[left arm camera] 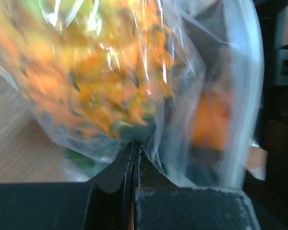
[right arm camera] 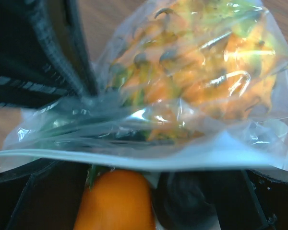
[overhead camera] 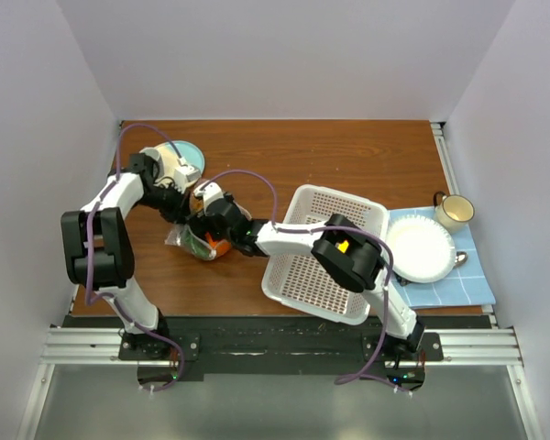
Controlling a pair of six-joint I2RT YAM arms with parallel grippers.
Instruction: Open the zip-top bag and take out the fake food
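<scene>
The zip-top bag (overhead camera: 194,240) is bunched on the wooden table between both grippers, with fake food inside. My left gripper (overhead camera: 178,211) is shut on a fold of the bag's film, seen in the left wrist view (left arm camera: 135,145). Behind the film there is a spiky orange-yellow piece (left arm camera: 105,72) and an orange blur (left arm camera: 209,117). My right gripper (overhead camera: 216,220) is at the bag's right side. In the right wrist view the bag's pale zip strip (right arm camera: 182,160) runs across the jaws. An orange piece (right arm camera: 116,201) and a dark piece (right arm camera: 182,201) show between my open fingers.
A white perforated basket (overhead camera: 298,197) stands right of the bag under my right arm. A white plate (overhead camera: 420,249) and a mug (overhead camera: 455,211) sit on a blue cloth (overhead camera: 458,291) at the right. A teal plate (overhead camera: 187,156) lies behind my left arm.
</scene>
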